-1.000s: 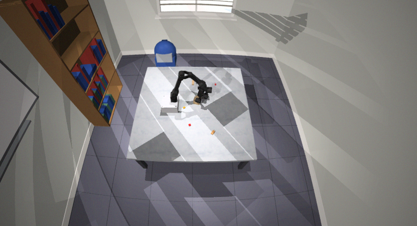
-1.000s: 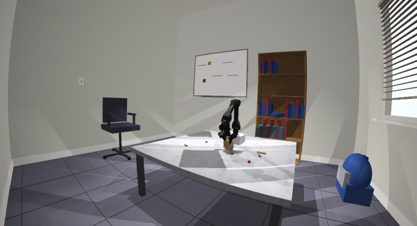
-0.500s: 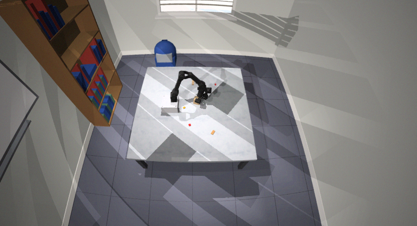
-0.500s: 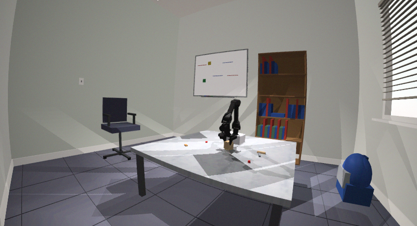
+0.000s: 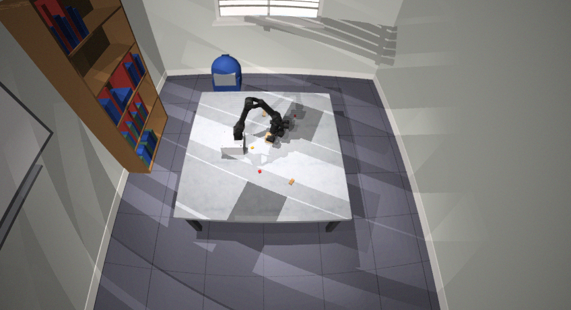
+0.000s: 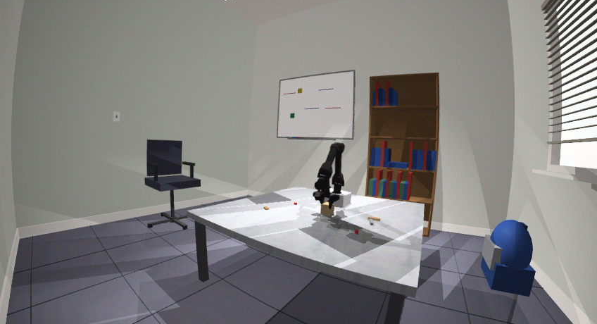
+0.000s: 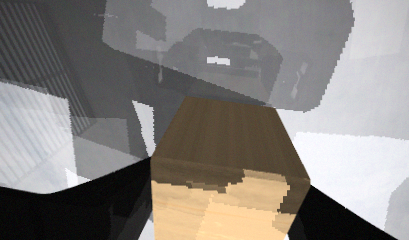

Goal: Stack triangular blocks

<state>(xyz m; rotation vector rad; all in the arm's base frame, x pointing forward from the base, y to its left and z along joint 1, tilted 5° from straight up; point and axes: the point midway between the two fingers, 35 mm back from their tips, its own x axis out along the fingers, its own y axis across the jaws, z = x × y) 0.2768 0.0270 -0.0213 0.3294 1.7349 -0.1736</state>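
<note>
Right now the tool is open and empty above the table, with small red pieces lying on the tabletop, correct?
Not quite. The tool is shut on a wooden block, as the wrist view shows. It is above the table, and small red pieces do lie there.

Pale grey walls, dark tiled floor (image 6: 104,270). Wooden bookshelf (image 6: 434,111) holding red and blue books. Whiteboard (image 6: 316,104) beside it. Office chair (image 6: 165,163) near left wall. Blinded window (image 5: 268,0) casting striped light.
</note>
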